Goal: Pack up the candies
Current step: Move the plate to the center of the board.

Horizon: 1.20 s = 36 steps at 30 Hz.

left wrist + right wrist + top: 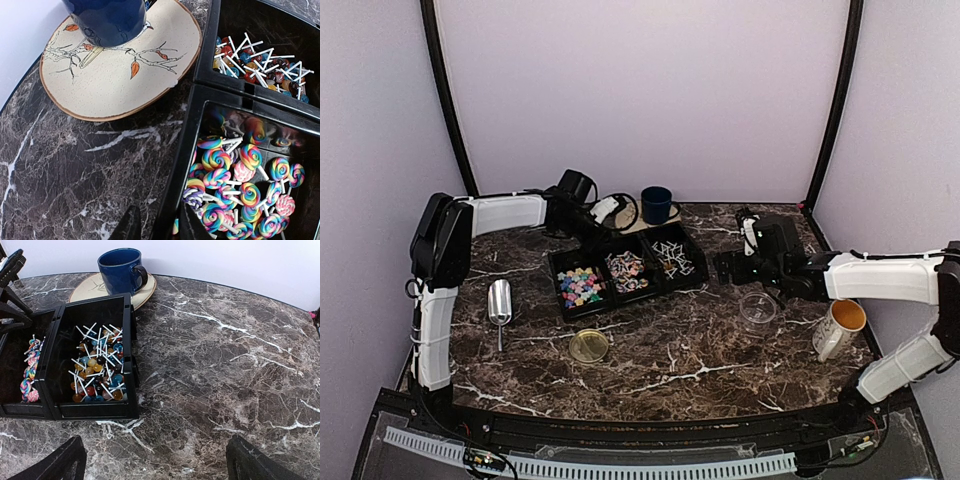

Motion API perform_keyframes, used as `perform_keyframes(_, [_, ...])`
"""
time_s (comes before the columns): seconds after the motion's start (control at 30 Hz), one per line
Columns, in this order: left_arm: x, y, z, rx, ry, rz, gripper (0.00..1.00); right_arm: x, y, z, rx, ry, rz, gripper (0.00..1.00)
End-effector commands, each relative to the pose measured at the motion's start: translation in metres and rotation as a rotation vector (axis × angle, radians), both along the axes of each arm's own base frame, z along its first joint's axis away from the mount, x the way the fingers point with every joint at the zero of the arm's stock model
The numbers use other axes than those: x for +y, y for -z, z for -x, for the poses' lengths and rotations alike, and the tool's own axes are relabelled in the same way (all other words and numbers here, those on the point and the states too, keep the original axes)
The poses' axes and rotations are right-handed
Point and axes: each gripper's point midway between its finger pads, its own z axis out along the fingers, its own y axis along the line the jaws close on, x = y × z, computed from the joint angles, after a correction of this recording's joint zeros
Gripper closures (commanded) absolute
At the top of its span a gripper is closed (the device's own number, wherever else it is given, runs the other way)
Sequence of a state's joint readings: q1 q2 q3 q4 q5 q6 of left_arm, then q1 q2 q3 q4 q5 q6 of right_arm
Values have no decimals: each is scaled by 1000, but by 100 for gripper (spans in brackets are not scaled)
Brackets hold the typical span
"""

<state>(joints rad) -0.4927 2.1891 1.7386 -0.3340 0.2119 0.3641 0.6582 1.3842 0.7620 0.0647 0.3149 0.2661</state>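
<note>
Shot from above and behind the arm bases, the fixed overhead camera faces the back wall and takes in the whole marble desk (700,340), with the black three-part tray (582,258) mid-frame. The left wrist camera hangs close over the tray's back rim, aimed steeply down and along it toward the blue mug (656,204). The right wrist camera sits low and farther off, to the right of the tray, looking across at it. All three views share the tray's ball lollipops (97,367) and the mug.

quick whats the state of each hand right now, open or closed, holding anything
Left hand: fingers either side of the black tray wall; cannot tell whether it is clamped.
Right hand: open, holding nothing.
</note>
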Motion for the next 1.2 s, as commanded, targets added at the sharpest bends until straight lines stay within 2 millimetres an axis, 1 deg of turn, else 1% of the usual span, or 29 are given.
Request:
perform_keyframes(0.0, [8,11,17,93,-30,-35,72,-4,-3,-5,-26,28,-14,3])
perform_keyframes(0.17, [17,11,28,106,-39,-59,71,-5,-2,-5,-26,33,-10,3])
perform_keyframes(0.23, [25,11,31,100,-46,-87,72,-4,-2,-5,-26,32,-12,3])
perform_keyframes(0.37, [42,15,40,105,-57,-174,72,-5,-1,-6,-23,34,-10,3])
perform_keyframes(0.5, [64,24,48,126,-74,-254,72,-4,-1,-6,-23,38,-18,3])
perform_keyframes(0.6, [81,24,52,148,-106,-293,71,-2,1,-7,-14,34,-23,3])
perform_keyframes(0.8, [108,12,54,141,-194,-293,70,-4,1,-7,-10,46,-17,3])
perform_keyframes(0.87, [116,14,56,136,-213,-314,66,-5,-1,-6,-13,48,-18,3])
perform_keyframes(0.93, [125,17,56,128,-238,-349,64,-6,-2,-6,-17,48,-21,3])
perform_keyframes(1.07, [148,15,51,127,-318,-384,64,-5,-2,-6,-11,49,-20,3])
perform_keyframes(1.17, [159,12,45,110,-357,-393,63,-7,-2,-6,-8,59,-15,3])
